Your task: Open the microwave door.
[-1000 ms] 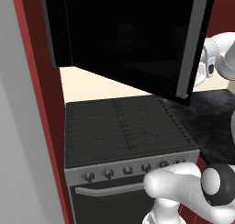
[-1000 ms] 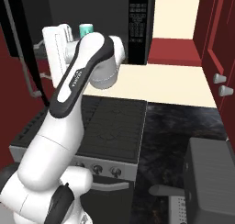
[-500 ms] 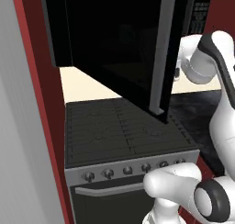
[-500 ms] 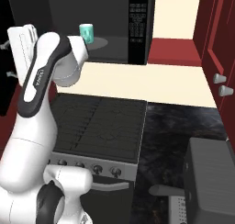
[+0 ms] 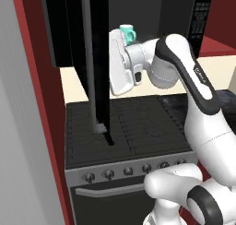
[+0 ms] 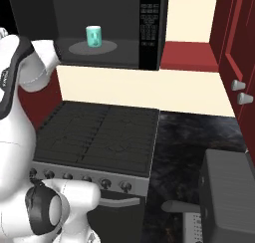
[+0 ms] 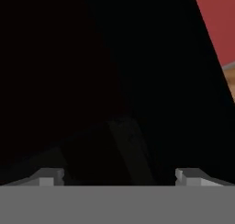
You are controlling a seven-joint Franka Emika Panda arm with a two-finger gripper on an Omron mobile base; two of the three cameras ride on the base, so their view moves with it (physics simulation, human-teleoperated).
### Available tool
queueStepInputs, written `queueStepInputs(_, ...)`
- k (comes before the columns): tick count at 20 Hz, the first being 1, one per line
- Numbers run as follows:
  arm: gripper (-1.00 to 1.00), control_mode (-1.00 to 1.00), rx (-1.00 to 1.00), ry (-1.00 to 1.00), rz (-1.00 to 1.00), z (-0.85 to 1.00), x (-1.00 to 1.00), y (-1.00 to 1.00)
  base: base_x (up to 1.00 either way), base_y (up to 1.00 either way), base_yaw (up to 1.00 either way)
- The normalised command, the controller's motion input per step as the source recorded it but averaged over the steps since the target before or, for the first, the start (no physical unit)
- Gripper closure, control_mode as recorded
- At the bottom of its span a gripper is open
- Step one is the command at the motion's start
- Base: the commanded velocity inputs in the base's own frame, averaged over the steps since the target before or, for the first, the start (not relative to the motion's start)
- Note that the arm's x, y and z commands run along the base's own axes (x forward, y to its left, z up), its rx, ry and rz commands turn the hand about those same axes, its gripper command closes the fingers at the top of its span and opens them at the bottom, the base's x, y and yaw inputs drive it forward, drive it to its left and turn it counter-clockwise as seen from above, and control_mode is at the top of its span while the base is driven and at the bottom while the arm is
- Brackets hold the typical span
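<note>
The microwave door (image 5: 103, 58) stands swung wide open, edge-on in the left base view, with its slim grey bar handle (image 5: 91, 58) on the near edge. My white hand (image 5: 120, 62) sits right against the door's inner side. In the hand view my gripper (image 7: 119, 176) is open, its fingertips (image 7: 50, 177) wide apart, and the glossy black panel (image 7: 114, 71) is close in front. Whether the tips touch the panel I cannot tell. The open cavity holds a teal mug (image 6: 93, 36) on the turntable, beside the keypad strip (image 6: 149, 23).
Below the microwave lies the black stove (image 6: 99, 137) with its row of knobs (image 5: 108, 174) and the oven handle (image 5: 106, 189). A red wall panel (image 5: 41, 127) stands close on the left. Dark counter (image 6: 184, 147), a grey appliance (image 6: 226, 187) and red cabinets (image 6: 239, 43) are on the right.
The door has swung from partly open to wide open, leftward in the left base view. My arm followed it to the left, and the cavity with the mug came fully into sight.
</note>
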Motion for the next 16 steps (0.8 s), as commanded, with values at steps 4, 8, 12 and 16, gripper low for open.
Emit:
queueStepInputs(4, -1.00, -1.00, -0.19, -0.04, -0.11, 0.00, 0.08, 1.00, 0.00, 0.00, 0.00)
queueStepInputs(8, -1.00, -1.00, -0.03, -0.01, -0.03, 0.00, 0.00, 0.17, 0.00, 0.00, 0.00)
queueStepInputs(12, -1.00, -1.00, 0.00, 0.00, 0.00, 0.00, 0.00, 0.00, 0.00, 0.00, 0.00)
queueStepInputs(16, -1.00, -1.00, -0.03, 0.04, 0.01, -0.05, 0.00, 0.18, 0.00, 0.00, 0.00)
